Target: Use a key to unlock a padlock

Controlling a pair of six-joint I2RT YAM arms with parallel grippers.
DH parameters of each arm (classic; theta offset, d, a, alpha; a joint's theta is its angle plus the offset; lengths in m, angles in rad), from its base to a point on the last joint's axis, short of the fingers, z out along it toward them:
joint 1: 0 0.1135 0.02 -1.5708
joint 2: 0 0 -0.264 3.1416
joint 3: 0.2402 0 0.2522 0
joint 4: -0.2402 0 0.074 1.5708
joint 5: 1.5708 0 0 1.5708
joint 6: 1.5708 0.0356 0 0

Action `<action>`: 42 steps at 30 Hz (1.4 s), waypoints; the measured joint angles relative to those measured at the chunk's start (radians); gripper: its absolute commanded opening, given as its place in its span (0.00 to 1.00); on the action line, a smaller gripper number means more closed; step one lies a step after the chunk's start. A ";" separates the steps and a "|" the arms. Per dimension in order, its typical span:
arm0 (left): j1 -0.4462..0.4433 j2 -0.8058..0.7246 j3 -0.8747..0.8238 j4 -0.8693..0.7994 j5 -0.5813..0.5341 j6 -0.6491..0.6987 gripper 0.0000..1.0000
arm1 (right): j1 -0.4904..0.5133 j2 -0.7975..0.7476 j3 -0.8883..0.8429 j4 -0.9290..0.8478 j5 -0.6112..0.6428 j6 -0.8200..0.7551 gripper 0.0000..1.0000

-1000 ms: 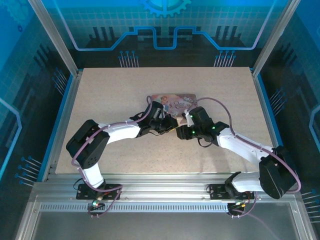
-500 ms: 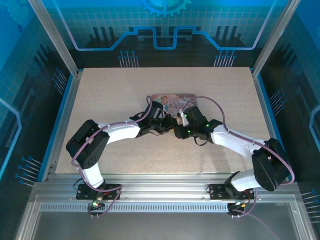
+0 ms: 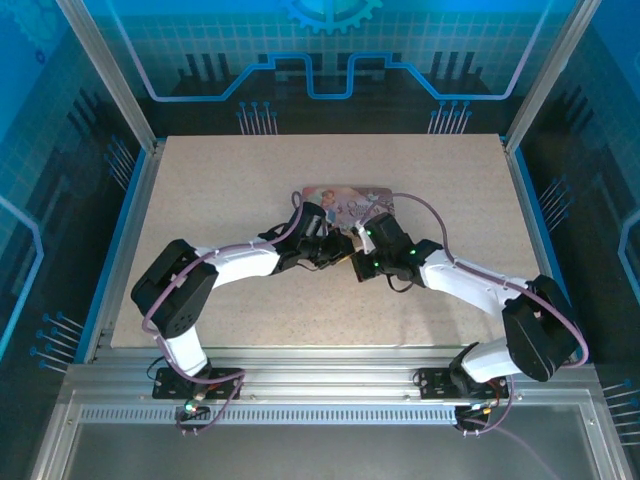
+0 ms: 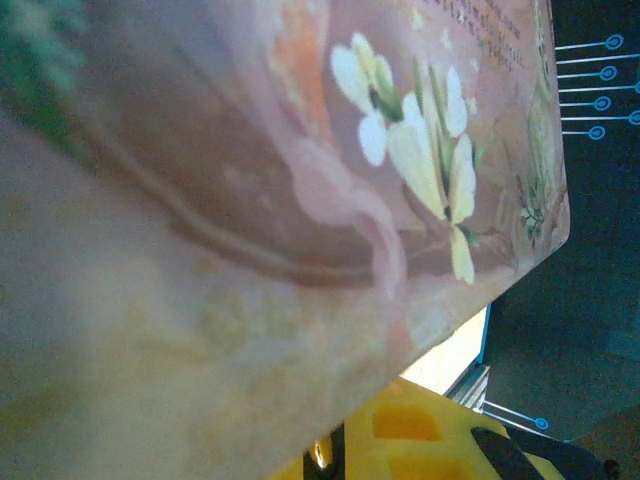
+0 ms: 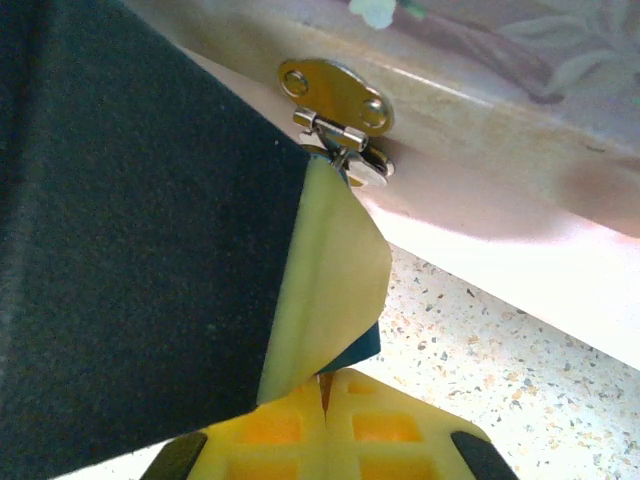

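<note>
Teamwork at the centre of the speckled beige table (image 3: pixel 220 180): the left gripper (image 3: pixel 322 243) presses in at the near edge of the flat pink box with the illustrated lid (image 3: pixel 345 203), its fingers all but closed, apparently to steady the box. What they pinch, if anything, cannot be made out. Just right of it, the right gripper (image 3: pixel 358 242) is short of the same edge, its yellow fingers (image 5: pixel 385 430) shut tight together. Its wrist camera faces the small brass hasp (image 5: pixel 335 92) on the box's side wall, where the tiny silvery padlock (image 5: pixel 370 170) hangs, half hidden behind a black finger pad (image 5: pixel 130 220). Whether either gripper carries the key cannot be told.
</note>
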 measured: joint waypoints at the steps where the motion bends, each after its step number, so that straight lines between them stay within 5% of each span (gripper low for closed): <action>1: 0.000 0.000 0.000 0.000 0.000 0.000 0.12 | 0.000 0.001 0.000 0.000 0.000 0.000 0.02; 7: 0.000 -0.002 -0.008 0.004 0.002 0.000 0.12 | 0.000 0.006 0.000 0.000 -0.003 -0.001 0.28; 33: 0.001 -0.005 -0.080 -0.031 -0.028 0.053 0.17 | -0.003 -0.077 -0.082 0.018 -0.004 0.042 0.31; 42: 0.001 -0.003 -0.090 -0.053 -0.058 0.079 0.31 | -0.003 -0.044 -0.095 0.050 -0.027 0.056 0.31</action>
